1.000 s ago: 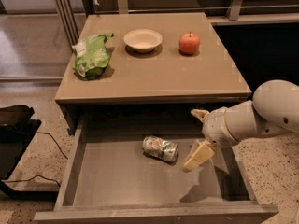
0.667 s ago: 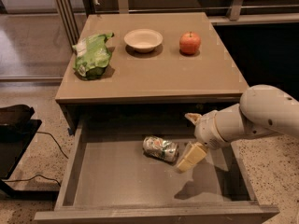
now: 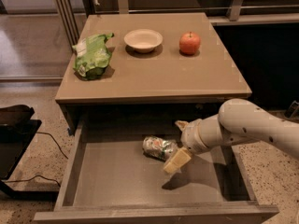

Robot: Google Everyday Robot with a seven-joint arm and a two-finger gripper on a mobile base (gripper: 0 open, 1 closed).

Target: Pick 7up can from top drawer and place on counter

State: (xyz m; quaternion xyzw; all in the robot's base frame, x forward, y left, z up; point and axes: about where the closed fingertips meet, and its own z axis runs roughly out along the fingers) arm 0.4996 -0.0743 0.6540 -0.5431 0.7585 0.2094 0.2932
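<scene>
The 7up can (image 3: 159,148) lies on its side in the middle of the open top drawer (image 3: 117,185), silvery with green. My gripper (image 3: 179,143) reaches in from the right on a white arm and sits just right of the can, one tan finger (image 3: 176,161) pointing down beside it and the other (image 3: 181,124) behind it. The fingers stand spread around the can's right end. I cannot tell whether they touch it. The counter (image 3: 154,78) is the tan cabinet top above the drawer.
On the counter stand a crinkled green chip bag (image 3: 92,56) at the left, a white bowl (image 3: 143,39) in the middle and a red apple (image 3: 189,43) at the right. A black object (image 3: 14,125) with cables sits on the speckled floor at the left.
My gripper and arm have moved left inside the drawer, from well right of the can to right beside it. The can has not moved.
</scene>
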